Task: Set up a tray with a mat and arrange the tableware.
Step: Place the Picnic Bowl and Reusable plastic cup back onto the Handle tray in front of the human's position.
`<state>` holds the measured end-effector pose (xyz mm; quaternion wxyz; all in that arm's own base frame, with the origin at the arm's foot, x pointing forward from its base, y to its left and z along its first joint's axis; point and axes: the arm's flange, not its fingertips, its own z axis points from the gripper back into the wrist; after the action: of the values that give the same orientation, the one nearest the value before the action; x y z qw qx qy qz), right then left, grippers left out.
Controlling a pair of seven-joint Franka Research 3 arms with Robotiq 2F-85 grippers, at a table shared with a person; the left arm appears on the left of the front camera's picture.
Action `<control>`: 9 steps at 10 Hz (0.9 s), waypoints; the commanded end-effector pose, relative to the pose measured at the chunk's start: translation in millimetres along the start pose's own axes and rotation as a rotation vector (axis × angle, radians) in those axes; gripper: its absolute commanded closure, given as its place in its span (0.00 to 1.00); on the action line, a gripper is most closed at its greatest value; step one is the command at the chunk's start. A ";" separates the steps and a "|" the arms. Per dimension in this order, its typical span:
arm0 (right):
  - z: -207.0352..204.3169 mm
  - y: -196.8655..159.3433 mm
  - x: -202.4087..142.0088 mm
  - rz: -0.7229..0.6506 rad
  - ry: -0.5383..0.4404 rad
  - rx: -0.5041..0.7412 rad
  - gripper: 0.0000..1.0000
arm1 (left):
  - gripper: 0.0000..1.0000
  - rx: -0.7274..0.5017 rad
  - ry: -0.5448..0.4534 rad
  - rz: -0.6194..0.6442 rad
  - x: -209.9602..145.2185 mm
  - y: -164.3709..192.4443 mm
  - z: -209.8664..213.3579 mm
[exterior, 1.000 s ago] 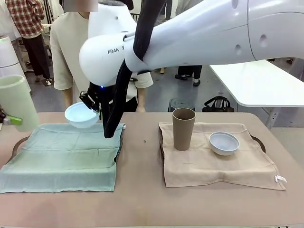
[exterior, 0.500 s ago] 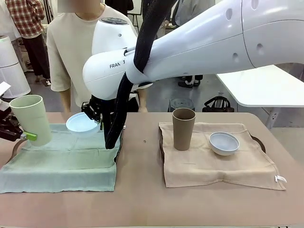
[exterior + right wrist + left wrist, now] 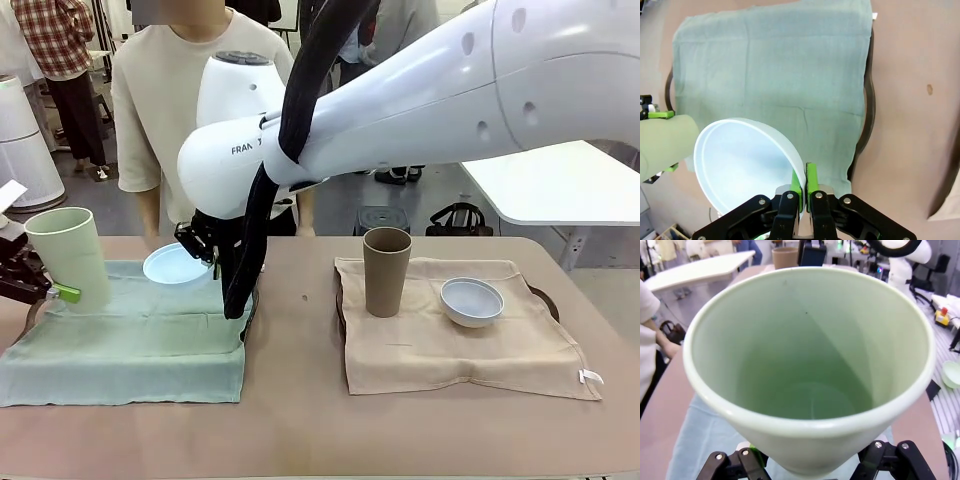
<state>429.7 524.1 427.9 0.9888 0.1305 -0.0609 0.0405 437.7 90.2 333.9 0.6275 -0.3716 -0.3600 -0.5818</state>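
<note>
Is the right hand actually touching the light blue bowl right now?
Touching. In the right wrist view the right hand has its green pads pinched on the rim of the light blue bowl, one pad on either side.

Green cup (image 3: 68,255), light blue bowl (image 3: 175,265) apparently over green mat (image 3: 130,335).

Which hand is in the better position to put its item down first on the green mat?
Probably the left hand: its pale green cup stands upright, low at the green mat. The right hand holds the light blue bowl tilted by its rim.
</note>
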 end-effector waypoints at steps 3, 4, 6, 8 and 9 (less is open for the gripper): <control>-26.6 -1.5 7.9 0.023 0.011 0.014 0.95 | 0.19 0.001 -0.037 -0.029 -15.0 16.8 -17.0; -32.7 -1.3 10.3 0.023 0.016 0.012 0.95 | 0.19 -0.006 -0.029 -0.037 -20.1 21.7 -22.9; -41.9 -3.1 15.4 0.023 0.010 0.004 0.95 | 0.19 -0.013 -0.030 -0.048 -30.9 30.7 -33.5; -55.9 -6.1 18.2 0.029 0.019 0.003 0.95 | 0.19 -0.009 -0.048 -0.071 -37.9 34.5 -40.7; -62.3 -8.1 18.3 0.033 0.029 0.005 0.95 | 0.19 -0.006 -0.048 -0.072 -40.4 35.1 -44.9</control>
<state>453.2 530.7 373.9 0.9902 0.1223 -0.0438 0.0505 467.4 74.2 278.6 0.6050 -0.3866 -0.3694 -0.5900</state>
